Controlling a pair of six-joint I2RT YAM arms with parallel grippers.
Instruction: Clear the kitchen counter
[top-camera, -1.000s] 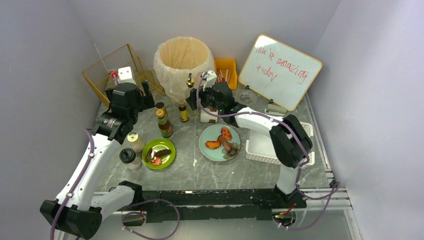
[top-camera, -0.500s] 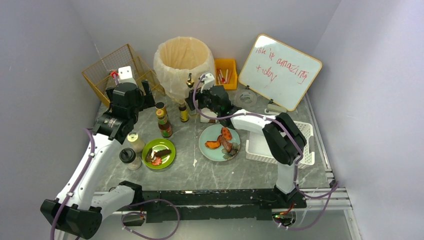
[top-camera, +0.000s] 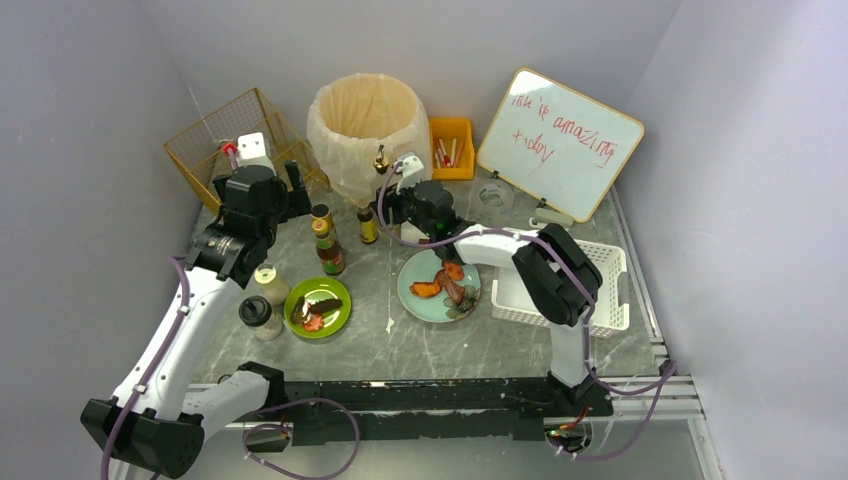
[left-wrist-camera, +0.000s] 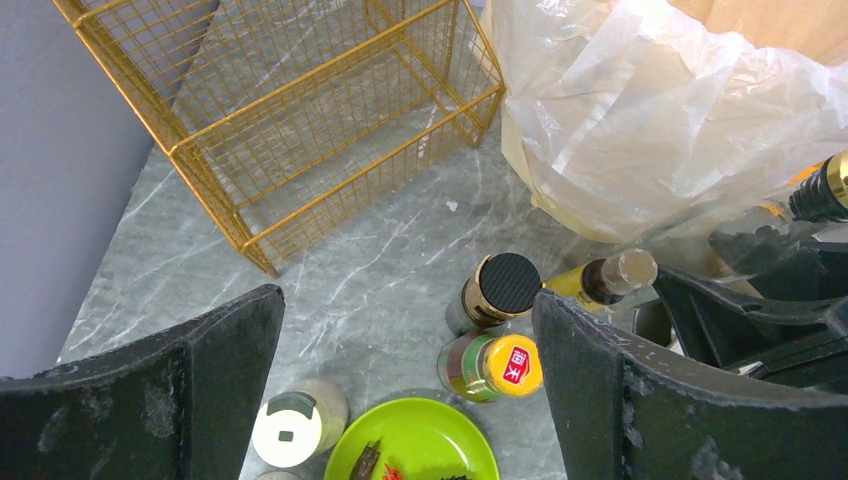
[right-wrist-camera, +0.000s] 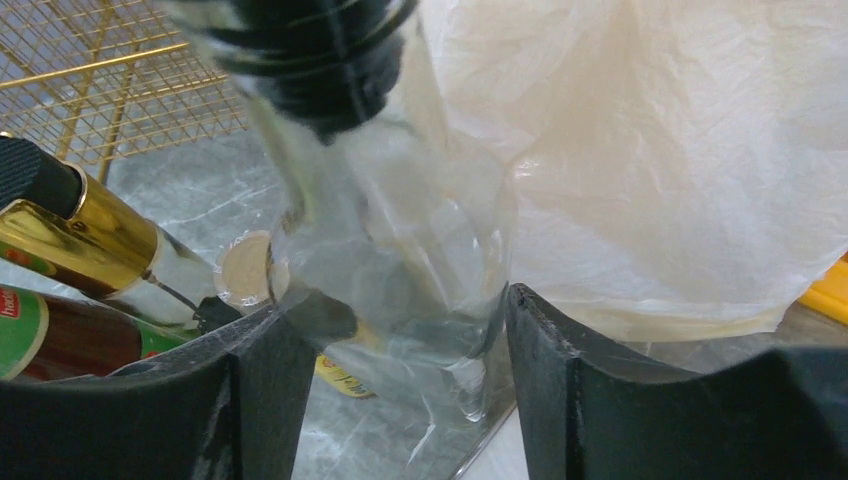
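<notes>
Glass bottle (right-wrist-camera: 400, 250) (cap blurred) between fingers (right-wrist-camera: 640, 400)

- The right arm's black two-finger gripper (top-camera: 393, 208) is being lowered beside the tall bin lined with a pale plastic bag (top-camera: 345, 150).
- The right arm's black-and-white elbow (top-camera: 545, 272) is being drawn leftward.
- More of the white slatted plastic basket (top-camera: 613, 288) is thereby being uncovered on its far right side.
</notes>
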